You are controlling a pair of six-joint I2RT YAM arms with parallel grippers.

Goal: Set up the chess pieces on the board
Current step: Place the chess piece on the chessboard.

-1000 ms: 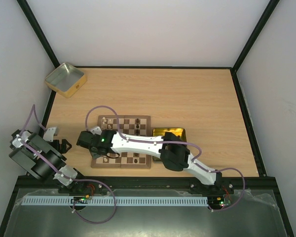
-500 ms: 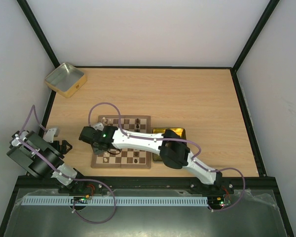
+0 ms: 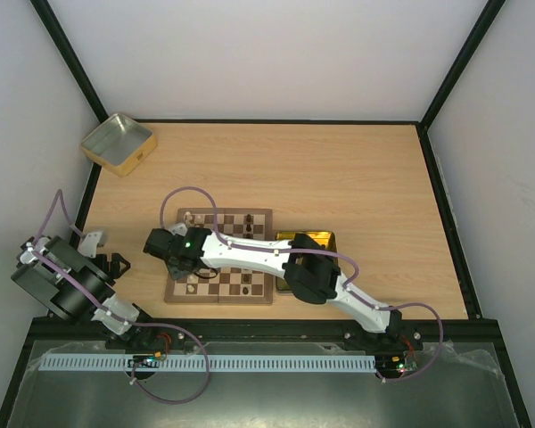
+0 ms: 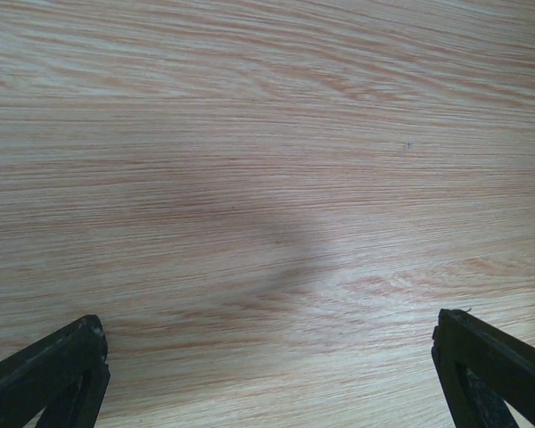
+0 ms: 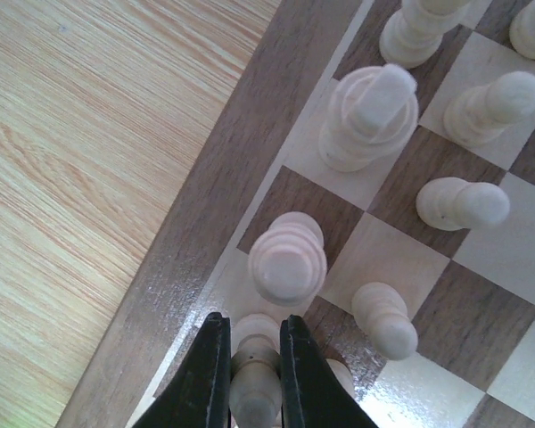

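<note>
A: What does the right arm (image 3: 250, 257) look like?
B: White shells between bulky black joints, a green light (image 3: 186, 242) by the wrist, a lilac cable (image 3: 187, 189) looping along it
A: And the left arm (image 3: 67, 287)?
B: Black drums, white brackets, the same lilac cabling; both arms' fingers (image 5: 210, 376) are slim black blades

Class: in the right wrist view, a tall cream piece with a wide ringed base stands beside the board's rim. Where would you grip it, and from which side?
Probably its narrow upper stem, coming straight down from above: the tall cream piece stands upright, its ringed base is wide, and neighbouring pieces crowd it except toward the rim.
</note>
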